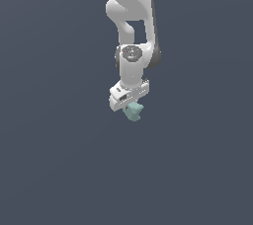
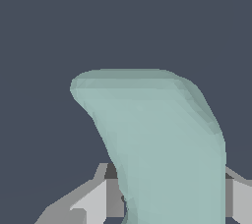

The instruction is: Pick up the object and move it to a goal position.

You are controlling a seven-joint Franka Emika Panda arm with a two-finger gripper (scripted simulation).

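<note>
A flat dark slate-blue background fills the exterior view. The white arm [image 1: 132, 31] reaches down, and its hand [image 1: 129, 101] grips the pale teal block [image 1: 133, 112], which sticks out just below the hand

In the wrist view the same dark blue lies behind. The block [image 2: 162, 144] looms large, clamped between the grey fingers [image 2: 96, 201] on either side of it

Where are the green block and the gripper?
block [image 1: 133, 112], exterior view: its visible middle, below the gripper.
block [image 2: 167, 139], wrist view: its broad face.
gripper [image 1: 129, 101], exterior view: between its fingertips.
</note>
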